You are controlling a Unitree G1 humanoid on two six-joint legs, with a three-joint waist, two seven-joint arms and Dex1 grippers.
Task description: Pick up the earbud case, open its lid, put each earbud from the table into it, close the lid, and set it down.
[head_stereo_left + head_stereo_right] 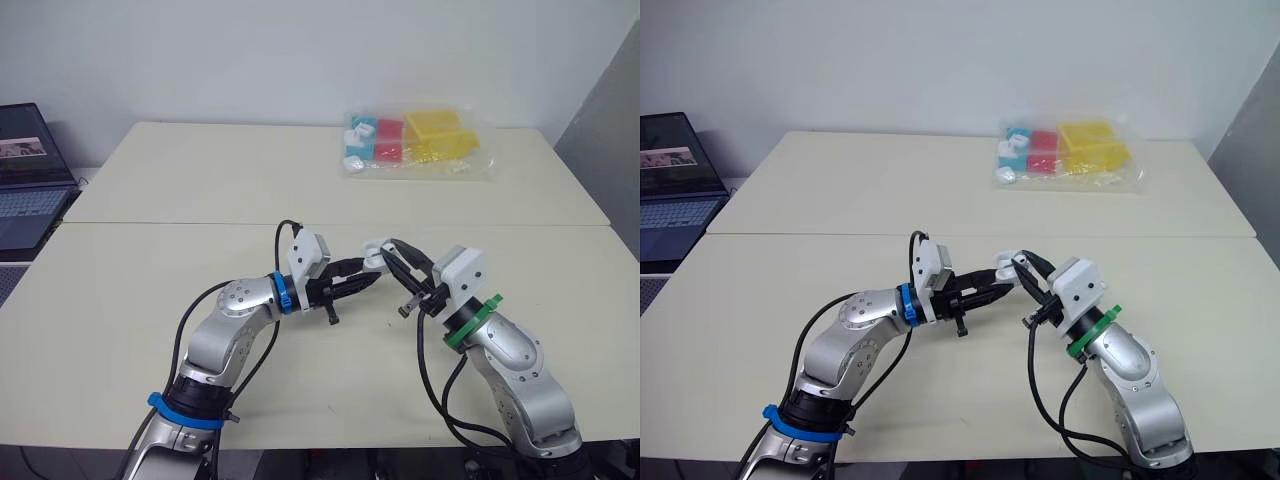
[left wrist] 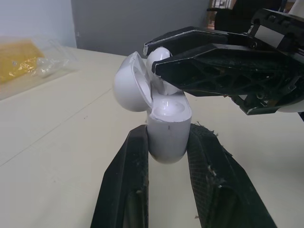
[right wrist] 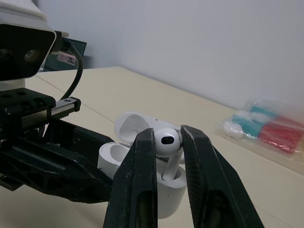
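Left wrist view taken first: found the left gripper clenched on the lower body of the earbud case, with one black finger pressed to each side. Noted the lid swung open on its hinge and tilted back from the body. Confirmed in the right wrist view the right gripper pinching the rounded head of a white earbud between both fingers, with the stem pointing down into one well of the open case. Could not tell whether the stem is fully seated or only entering. Located the case, by the head views, held up off the table where the two grippers meet, over the middle of the near half, with the left arm reaching in from the left and the right arm from the right. Recorded a clear bag of blue, red and yellow items lying at the far side of the table, well apart from both grippers. Recorded an open laptop standing beyond the table's left edge.
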